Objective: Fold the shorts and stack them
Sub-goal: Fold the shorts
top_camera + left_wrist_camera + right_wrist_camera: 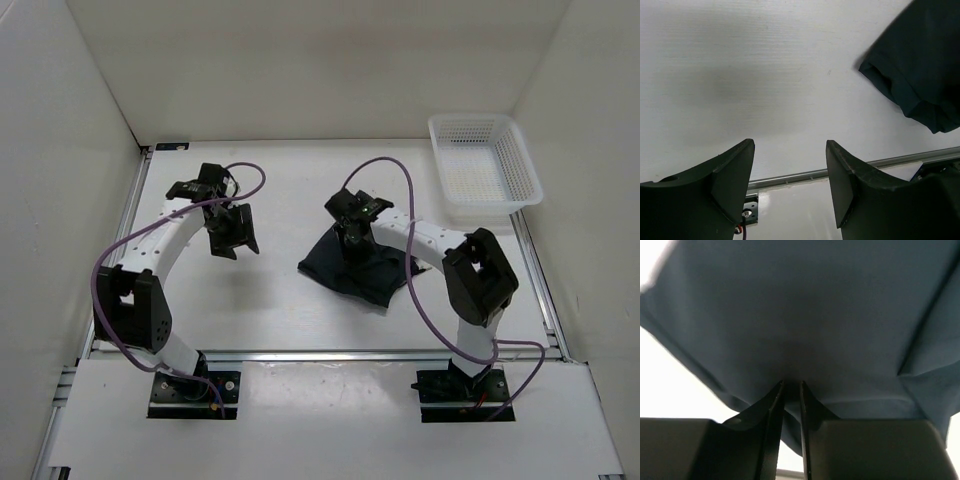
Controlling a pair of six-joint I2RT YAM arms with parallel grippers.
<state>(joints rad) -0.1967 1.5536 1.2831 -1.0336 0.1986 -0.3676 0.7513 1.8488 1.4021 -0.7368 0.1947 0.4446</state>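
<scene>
Shorts, count: we see one pair of shorts (350, 268), very dark navy, and no second garment.
Shorts, place: they lie bunched on the desk (270, 300), a little right of its middle and closer to the right edge than to the left.
Shorts, shape: a rumpled heap; we make out a stitched hem at its left corner in the left wrist view (890, 85), but we cannot tell the legs from the waistband.
Claws, count: two, one on each arm.
Right claw (352, 240): it is just above the middle of the heap. In its own view the two fingers (774, 415) stand almost together with nothing between them, so we read it as shut but empty.
Left claw (232, 232): released, jaws wide apart with nothing between them. It hangs over bare desk to the left of the shorts, well apart from the cloth.
Basket, count: one white mesh basket (488, 204) in the far right corner of the desk, apart from the shorts.
Cables, count: two purple cables (130, 250), one looped along each arm.
</scene>
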